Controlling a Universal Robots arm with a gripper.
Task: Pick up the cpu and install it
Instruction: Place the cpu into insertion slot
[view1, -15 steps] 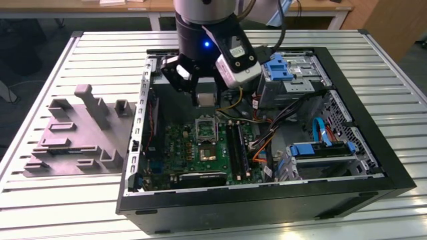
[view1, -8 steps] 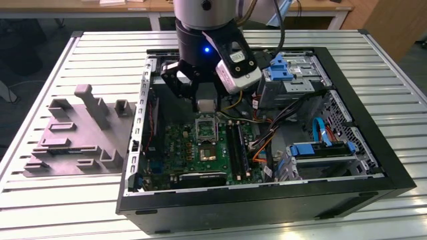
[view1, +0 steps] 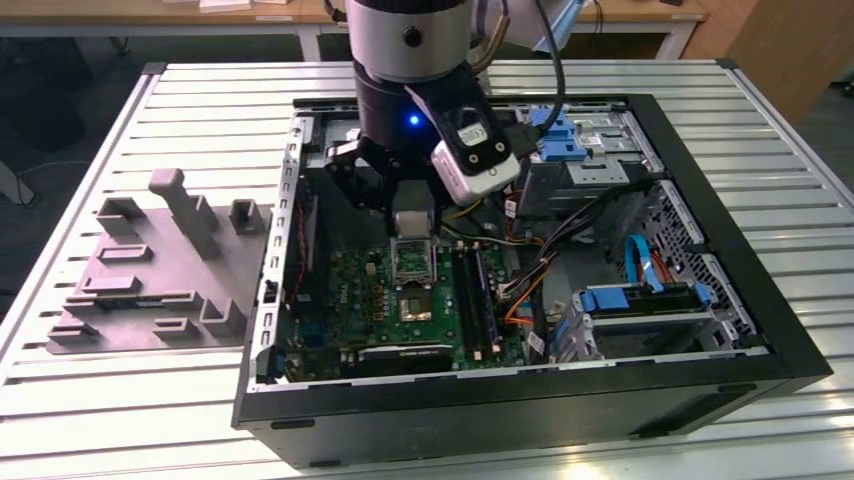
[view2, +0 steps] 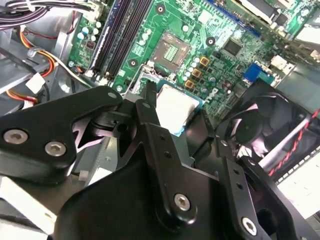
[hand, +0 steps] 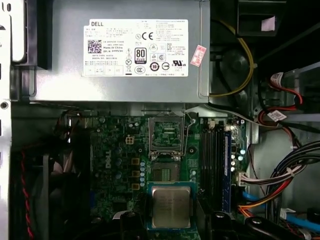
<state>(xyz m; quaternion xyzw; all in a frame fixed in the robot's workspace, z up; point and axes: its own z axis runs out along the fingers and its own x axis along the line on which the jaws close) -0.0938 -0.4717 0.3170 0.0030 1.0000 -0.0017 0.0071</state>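
A white slatted metal counter (view1: 747, 120) carries an open black computer case (view1: 534, 410) that lies on its side with the opening upward. A grey plastic block with upright posts (view1: 147, 280) rests on the counter just beside the case, on the exterior view's left.

Inside the case, a large grey metal box with a white label (hand: 65, 75) sits along one wall. A green circuit board (view1: 367, 300) covers much of the case's floor. A silver and black robot arm (view1: 407, 50) hangs over the case's opening, and its black pincer (view1: 408, 205) dips into the case above the middle of the floor.

Blue plastic drive brackets (view1: 641, 300) fill the case's end on the exterior view's right. A round black fan (view2: 250, 127) stands against a case wall.

On the case's floor an open square socket (hand: 166, 172) lies bare, with its metal frame flipped back toward the grey box.

The cpu (hand: 171, 207), a small flat square chip with a pale silver metal top and a thin darker rim, sits inside the case, raised off the floor. The pincer's black fingers (view2: 150, 120) are clamped on its opposite edges. The cpu is near the socket but not seated in it, and its silver face is turned up.
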